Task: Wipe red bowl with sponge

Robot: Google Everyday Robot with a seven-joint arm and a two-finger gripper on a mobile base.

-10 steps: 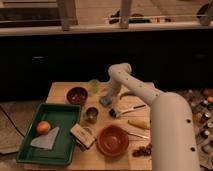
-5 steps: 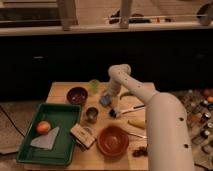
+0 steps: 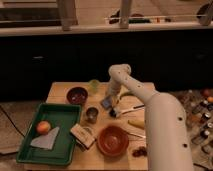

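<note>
The red bowl (image 3: 113, 140) is wide and orange-red and sits near the table's front edge, right of the middle. The sponge (image 3: 106, 103) is a small blue-grey block near the table's middle, behind the bowl. My gripper (image 3: 110, 100) hangs down from the white arm, right at the sponge and touching or just above it. I cannot tell whether it holds the sponge. The gripper is well behind the red bowl.
A dark maroon bowl (image 3: 76, 95) and a green cup (image 3: 94, 86) stand at the back left. A metal cup (image 3: 92, 114) and a tan box (image 3: 82, 136) lie left of the red bowl. A green tray (image 3: 67, 114) holds an apple (image 3: 43, 127) and a grey cloth (image 3: 46, 140). A banana (image 3: 136, 123) and utensils (image 3: 129, 108) lie on the right.
The arm's lower segment has shifted slightly in the view. The gripper stays at the sponge. Nothing on the table has visibly moved.
</note>
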